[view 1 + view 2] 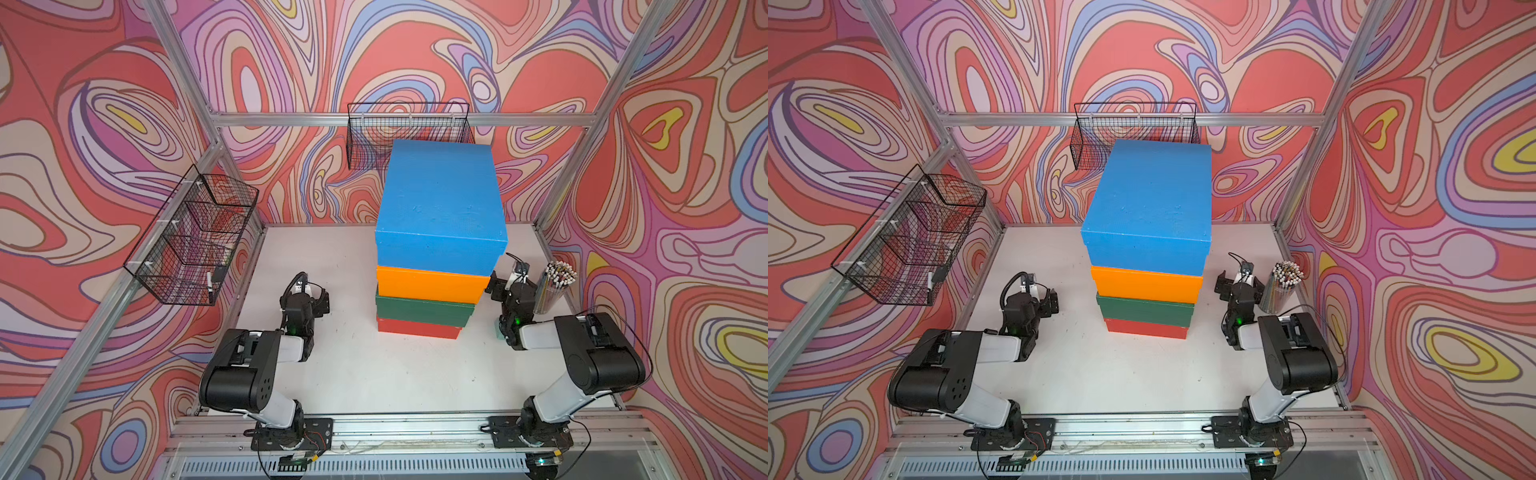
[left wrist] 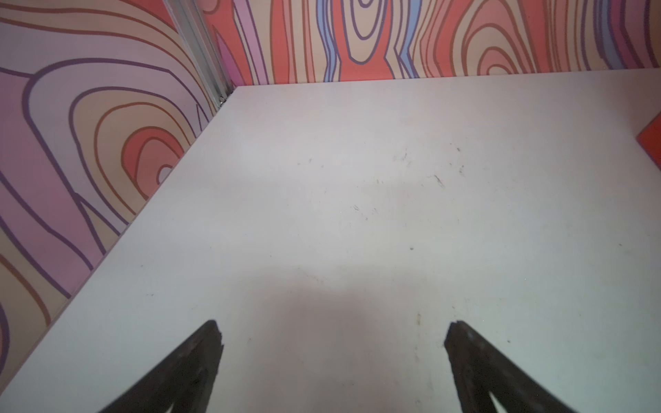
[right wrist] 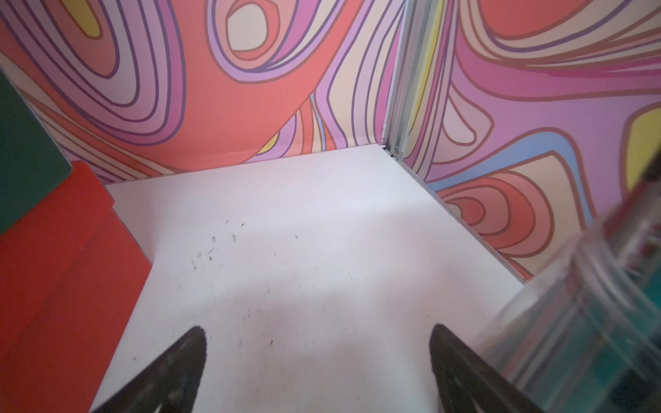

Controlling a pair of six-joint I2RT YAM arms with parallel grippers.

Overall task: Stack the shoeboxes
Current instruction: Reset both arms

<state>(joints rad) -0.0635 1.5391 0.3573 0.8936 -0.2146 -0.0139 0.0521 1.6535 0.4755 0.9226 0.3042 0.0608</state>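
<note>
In both top views the four shoeboxes stand in one stack at mid-table: blue on top, then orange, dark green and red at the bottom. My left gripper hangs low to the left of the stack, well apart from it, open and empty; only a red corner shows in its wrist view. My right gripper sits close to the stack's right side, open and empty. Its wrist view shows the red box and the green box beside it.
A clear cup of pencils stands right next to my right gripper, on its outer side. Black wire baskets hang on the left frame and the back rail. The white table is walled on three sides.
</note>
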